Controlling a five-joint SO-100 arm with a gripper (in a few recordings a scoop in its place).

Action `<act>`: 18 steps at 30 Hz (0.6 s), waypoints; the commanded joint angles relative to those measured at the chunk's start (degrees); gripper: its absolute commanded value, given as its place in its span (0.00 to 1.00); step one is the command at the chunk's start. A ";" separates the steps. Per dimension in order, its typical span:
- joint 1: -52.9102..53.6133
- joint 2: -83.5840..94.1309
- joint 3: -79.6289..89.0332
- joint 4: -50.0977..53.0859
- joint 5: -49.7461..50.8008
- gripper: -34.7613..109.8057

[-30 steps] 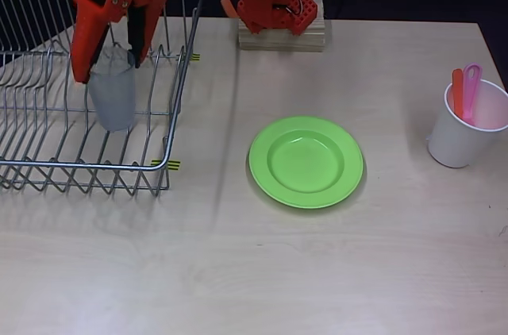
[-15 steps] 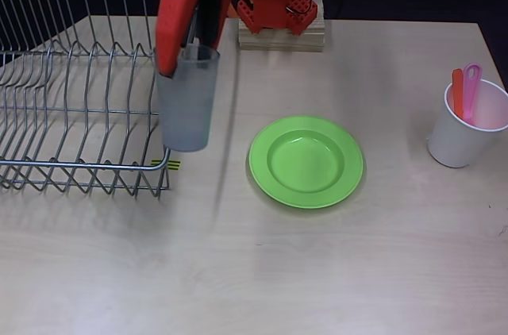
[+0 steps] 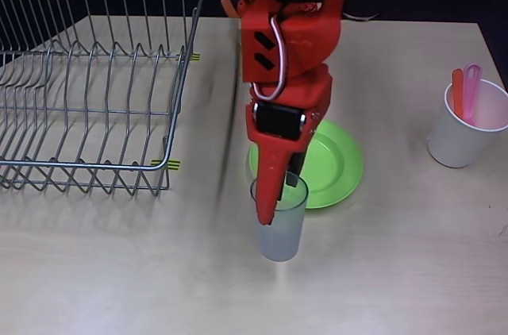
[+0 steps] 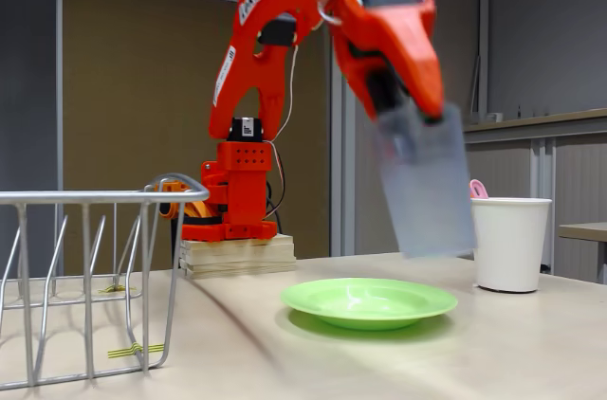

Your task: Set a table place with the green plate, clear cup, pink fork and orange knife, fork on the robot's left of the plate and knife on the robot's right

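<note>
Clear cup (image 3: pixel 280 224) in pincer (image 3: pixel 279 192) above green plate (image 3: pixel 337 167) edge

Clear cup (image 3: pixel 280 224): translucent grey, tapered, mouth up, tilted, blurred in the fixed view (image 4: pixel 425 187), lifted off the table at about 7 o'clock from the green plate (image 3: pixel 333 162). The plate lies flat, round, lime green. Pink fork (image 3: pixel 471 93) and orange knife (image 3: pixel 458 94) stand side by side, ends up, at the plate's 2 o'clock.
</note>
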 commanded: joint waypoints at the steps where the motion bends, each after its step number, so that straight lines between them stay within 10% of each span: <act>1: -2.99 -2.72 -5.45 0.62 4.75 0.46; 18: -6.59 -12.04 -10.28 3.69 13.71 0.47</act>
